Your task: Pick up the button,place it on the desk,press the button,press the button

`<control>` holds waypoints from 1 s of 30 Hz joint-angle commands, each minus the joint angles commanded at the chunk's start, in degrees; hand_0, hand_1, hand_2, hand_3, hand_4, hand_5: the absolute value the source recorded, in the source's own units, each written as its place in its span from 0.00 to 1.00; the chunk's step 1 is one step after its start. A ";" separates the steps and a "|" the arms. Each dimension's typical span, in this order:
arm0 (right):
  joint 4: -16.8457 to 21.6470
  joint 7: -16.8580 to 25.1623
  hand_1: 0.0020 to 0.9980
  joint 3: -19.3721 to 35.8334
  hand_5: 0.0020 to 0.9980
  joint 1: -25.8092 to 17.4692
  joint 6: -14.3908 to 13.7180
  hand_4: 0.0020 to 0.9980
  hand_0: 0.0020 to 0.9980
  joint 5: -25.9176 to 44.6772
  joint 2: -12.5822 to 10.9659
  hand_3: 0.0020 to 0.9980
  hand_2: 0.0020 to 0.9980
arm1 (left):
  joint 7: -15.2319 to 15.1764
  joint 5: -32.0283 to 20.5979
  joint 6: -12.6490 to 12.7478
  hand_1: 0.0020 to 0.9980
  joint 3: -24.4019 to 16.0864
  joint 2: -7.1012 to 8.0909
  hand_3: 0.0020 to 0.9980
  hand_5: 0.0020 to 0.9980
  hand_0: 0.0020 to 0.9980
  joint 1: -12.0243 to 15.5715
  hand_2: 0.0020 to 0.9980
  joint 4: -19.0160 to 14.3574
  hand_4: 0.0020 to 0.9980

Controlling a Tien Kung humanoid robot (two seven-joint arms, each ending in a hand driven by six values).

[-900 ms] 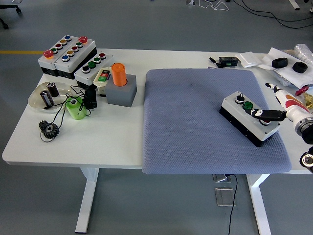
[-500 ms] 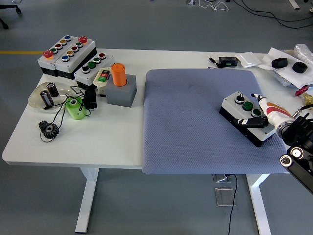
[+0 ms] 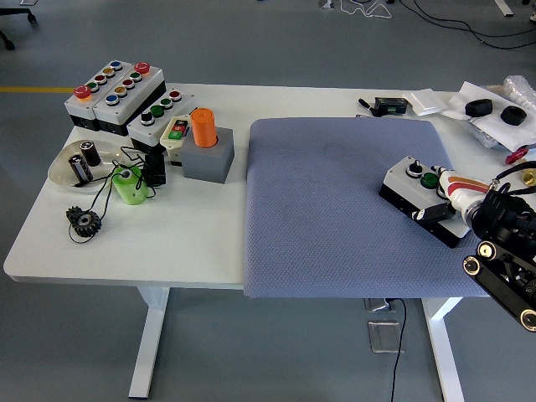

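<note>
Check the clear dish (image 3: 60,172) at the 9 o'clock side of the tabletop (image 3: 193,243): it holds two dark cylindrical parts (image 3: 84,161), one upright and one leaning. Just beside it, toward 3 o'clock, a green cup (image 3: 130,185) lies among black wires. A black gear (image 3: 84,221) rests near the dish toward 6 o'clock. An orange cylinder (image 3: 203,127) stands upright in a grey block (image 3: 209,159). At the 10 o'clock corner you find three grey multi-button boxes (image 3: 126,96) side by side.

Locate the button box (image 3: 419,197) on the blue-grey mat (image 3: 335,209), near the mat's 3 o'clock edge. It lies flat; a black knob and a green button show on its top face.

The right hand (image 3: 456,201) enters from the 4 o'clock corner and covers the box's near end. One black finger (image 3: 431,213) lies along the box's front edge, touching it. The hand is about half open, with the other finger over the box's top beside the green button.

Compared with the earlier frame, the box sits slightly farther toward 3 o'clock and is turned a little. The right arm has advanced over the mat and now fills more of the 4 o'clock corner. The finger formerly lay across the box top; it now sits at the front edge. All items at 9 and 10 o'clock are unchanged.
</note>
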 joint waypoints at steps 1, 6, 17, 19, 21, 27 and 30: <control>0.03 -0.50 0.60 -0.44 0.25 0.22 -0.60 0.85 0.56 -0.32 -0.20 0.82 0.67 | -0.06 -0.12 0.05 0.70 -0.04 -0.02 0.53 1.00 0.65 0.04 0.71 0.00 0.32; 0.07 -1.87 0.36 -1.59 0.07 0.66 -3.95 0.73 0.33 -3.05 -0.92 0.57 0.43 | -0.26 -0.63 0.06 0.70 0.33 0.02 0.53 1.00 0.65 0.20 0.71 0.00 0.32; 2.32 6.19 0.00 -4.72 0.03 0.80 -14.12 0.44 0.00 -2.63 -3.42 0.30 0.17 | -0.16 0.06 0.05 0.70 -0.40 -0.03 0.53 1.00 0.65 0.45 0.71 0.00 0.32; 2.97 10.52 0.00 -4.68 0.03 0.84 -15.65 0.44 0.00 -1.49 -3.84 0.30 0.17 | -0.13 0.31 0.05 0.70 -0.60 0.00 0.53 1.00 0.65 0.46 0.71 0.00 0.32; 3.22 14.19 0.00 -4.45 0.12 0.83 -16.48 0.44 0.00 -1.45 -4.07 0.24 0.13 | -0.21 -0.03 0.05 0.70 -0.34 0.03 0.53 1.00 0.65 0.45 0.71 0.00 0.32; 3.26 28.11 0.00 -6.47 0.14 2.42 -10.29 0.45 0.00 -0.59 -4.72 0.24 0.12 | -0.18 0.29 0.12 0.70 -0.95 0.00 0.53 1.00 0.65 0.40 0.71 0.00 0.32; 2.58 35.44 0.00 -8.34 0.14 3.88 -7.98 0.45 0.00 -5.16 -3.76 0.24 0.12 | -0.10 0.38 0.14 0.70 -1.01 -0.09 0.53 1.00 0.65 0.43 0.71 0.00 0.32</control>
